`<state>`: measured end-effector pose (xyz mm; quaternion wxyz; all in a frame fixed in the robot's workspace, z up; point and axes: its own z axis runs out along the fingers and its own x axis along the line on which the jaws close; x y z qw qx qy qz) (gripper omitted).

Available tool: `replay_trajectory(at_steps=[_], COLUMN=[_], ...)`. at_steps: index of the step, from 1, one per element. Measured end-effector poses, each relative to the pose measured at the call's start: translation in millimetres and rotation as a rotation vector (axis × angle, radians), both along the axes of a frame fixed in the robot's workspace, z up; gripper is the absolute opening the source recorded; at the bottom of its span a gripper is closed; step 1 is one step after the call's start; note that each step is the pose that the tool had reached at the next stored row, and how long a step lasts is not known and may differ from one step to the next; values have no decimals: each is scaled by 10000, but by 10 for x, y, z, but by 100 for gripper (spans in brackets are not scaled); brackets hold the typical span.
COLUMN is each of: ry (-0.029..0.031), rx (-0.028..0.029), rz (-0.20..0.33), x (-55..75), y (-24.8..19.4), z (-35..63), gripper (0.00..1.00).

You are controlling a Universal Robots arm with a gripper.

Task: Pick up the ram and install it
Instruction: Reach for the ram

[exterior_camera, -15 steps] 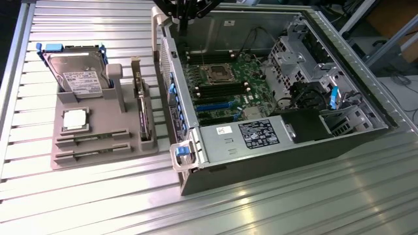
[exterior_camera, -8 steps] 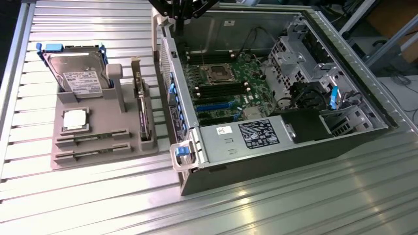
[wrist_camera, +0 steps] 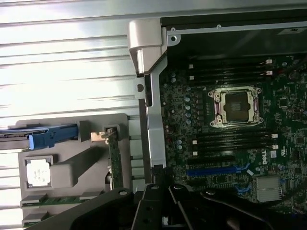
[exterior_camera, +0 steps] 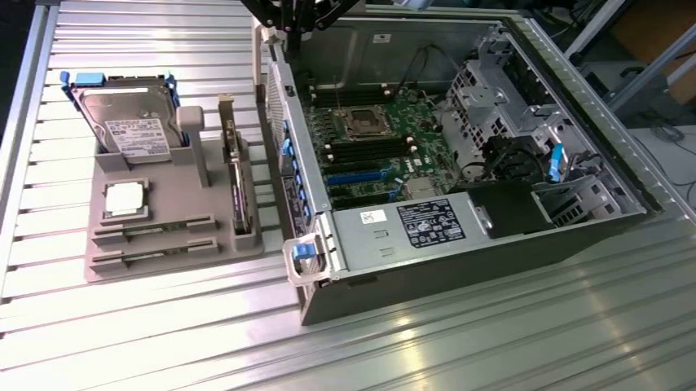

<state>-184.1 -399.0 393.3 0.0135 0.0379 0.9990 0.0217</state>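
On tray [exterior_camera: 179,204], ram [wrist_camera: 60,200], processor [exterior_camera: 125,198], expansion card [exterior_camera: 237,183]

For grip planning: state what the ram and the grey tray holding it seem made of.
The ram: green circuit board, likely fibreglass laminate, judging by its colour and thin edge. The grey tray: matte, even colour, probably plastic.

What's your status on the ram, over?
Gripper shut, empty, over the computer case wall. Ram lies in the gray holder, untouched. Nothing blocking it.
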Motion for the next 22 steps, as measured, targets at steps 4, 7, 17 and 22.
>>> replay_trajectory(at_steps=[4,7,17,22], ry=[0,0,0,0], rx=[0,0,0,0], rz=[0,0,0,0], x=[-35,-71,-152,-201], y=[0,0,0,0], z=[0,0,0,0], gripper=[11,11,11,11])
